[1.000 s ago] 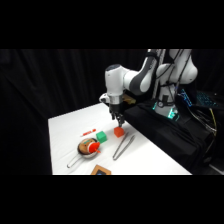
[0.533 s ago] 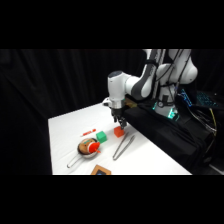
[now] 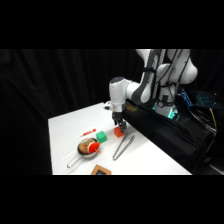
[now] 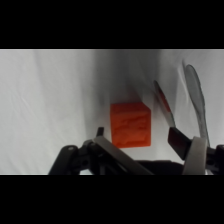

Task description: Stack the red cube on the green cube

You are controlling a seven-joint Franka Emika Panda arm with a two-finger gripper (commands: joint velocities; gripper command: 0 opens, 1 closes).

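Frankly, writing: none that I can read anywhere; the tan-brown tile (image 3: pixel 101 171) at the table's near edge has a dark patch on top, but no letters come through.
Red cube: the red cube (image 4: pixel 130 124) lies flat on the table, a plain orange-red block with square faces and a faintly mottled top; in the side view the red cube (image 3: pixel 119 132) shows just under the gripper, its upper part covered by the fingers.
Gripper: the gripper (image 3: pixel 119 127) is down over the red cube; from the wrist, the gripper (image 4: pixel 136 136) has its fingers spread, one dark fingertip on each side of the block, with a sliver of table showing at each side, so nothing is grasped.
Green cube: the green cube (image 3: pixel 101 136) sits on the table near the red cube, on the side away from the arm's base, apart from it; small, plain, square-faced.
Tongs: metal tongs (image 3: pixel 123 146) lie just beside the red cube on its near side; in the wrist view their grey spoon-shaped blades (image 4: pixel 196 100) run along the right edge, the lower ends hidden behind the gripper.
Red stick: a thin red stick (image 3: pixel 88 132) lies beyond the green cube.
Rounded object: a red-and-tan rounded thing (image 3: pixel 88 148) rests in what looks like a small metal strainer; I cannot make out what it is.
Table: white, smooth, matte (image 3: pixel 67 126); its near corner is cut off.
Arm: white with dark joints (image 3: pixel 150 86), its top cut off by the upper edge.
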